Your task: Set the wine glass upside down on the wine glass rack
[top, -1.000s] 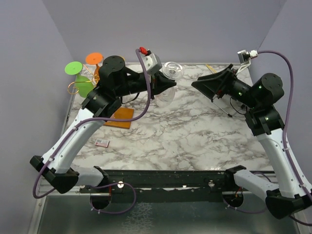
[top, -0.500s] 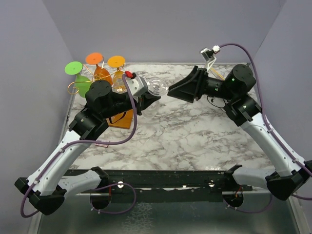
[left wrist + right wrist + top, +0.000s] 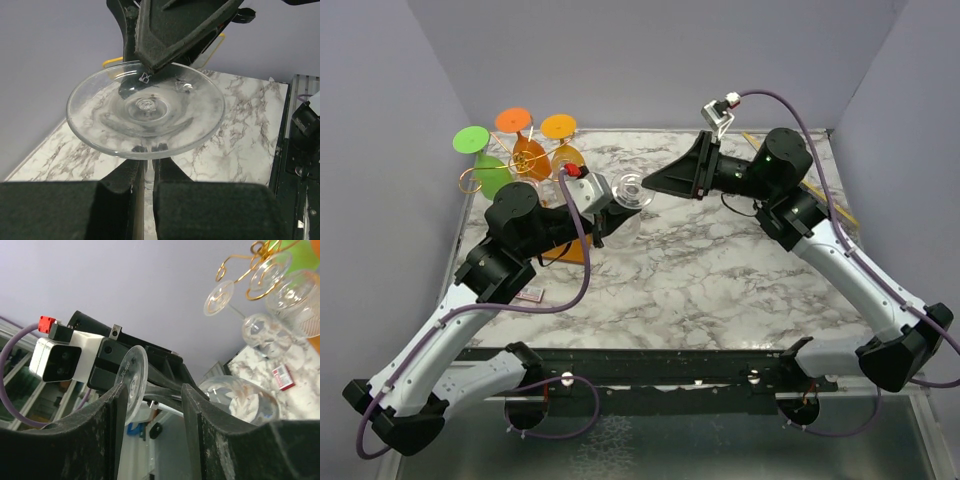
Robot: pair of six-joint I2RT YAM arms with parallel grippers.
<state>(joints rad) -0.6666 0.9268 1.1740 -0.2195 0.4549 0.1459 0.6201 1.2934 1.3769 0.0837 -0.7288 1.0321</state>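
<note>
Jaws of the left gripper [image 3: 147, 189] are shown clamped on the stem of the wine glass [image 3: 145, 107], the thin stem being pinched between the two black pads just below the round foot. Jaws of the right gripper [image 3: 152, 389] are shown apart, with the foot of the glass lying in the gap between them, closer to one finger than to the other. Whether either finger touches the rim of the foot in that view cannot be told. In the left wrist view the dark fingertips of the right gripper are seen at the far upper edge of the foot, at or just above its rim. From above, the clear glass is seen held off the marble table [image 3: 720, 285] over its far left part, with the foot at the high end and the bowl lower, beside the left gripper's fingers; the exact tilt cannot be read. The wine glass rack [image 3: 574, 251] stands at the far left corner of the table, just beside the left arm, its wooden base partly hidden under that arm. Five other glasses are seen hung foot-up on its gold wire arms: a green glass [image 3: 472, 139], an orange glass [image 3: 513, 119], a yellow glass [image 3: 558, 126] and two clear glasses. A small card [image 3: 528, 294] lies flat on the table near the rack's base.
</note>
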